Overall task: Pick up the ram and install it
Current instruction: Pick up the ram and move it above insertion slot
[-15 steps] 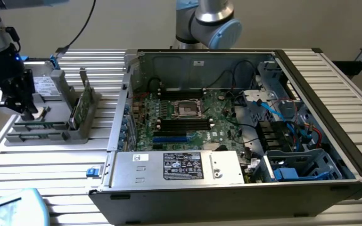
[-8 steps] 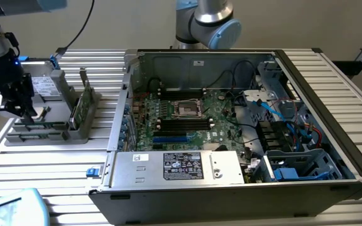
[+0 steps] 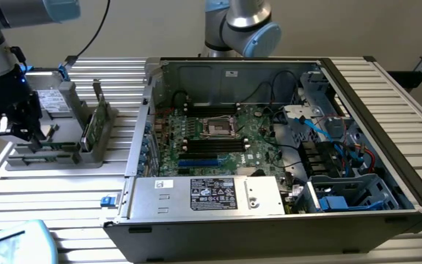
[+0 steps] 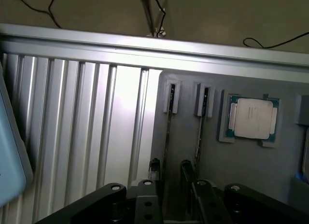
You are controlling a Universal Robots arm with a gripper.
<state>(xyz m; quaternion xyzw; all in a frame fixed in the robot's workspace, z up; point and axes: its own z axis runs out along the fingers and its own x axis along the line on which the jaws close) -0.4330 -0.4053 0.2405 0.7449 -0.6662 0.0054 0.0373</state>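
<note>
Two ram sticks stand edge-up in a grey holder [image 4: 251, 171]. In the wrist view they look like thin dark lines, each with its far end in a slot. My gripper [image 4: 170, 170] is open. Its two black fingertips [image 4: 153, 167] straddle the nearer ram [image 4: 167, 132], with a gap on each side. The second ram [image 4: 200, 132] stands just outside the other fingertip. In the exterior view my gripper [image 3: 20, 135] hangs low over the grey holder [image 3: 50, 160], at the exterior view's left. The open computer case [image 3: 270, 154] stands at the right, with black memory slots [image 3: 211, 144] on its motherboard.
A square silver processor [image 4: 253, 119] sits in its own recess of the holder beside the sticks. A silver labelled drive [image 3: 50, 100] stands in the back of the holder. A second robot arm base [image 3: 240, 27] rises behind the case. Everything rests on a ribbed aluminium table [image 3: 57, 192].
</note>
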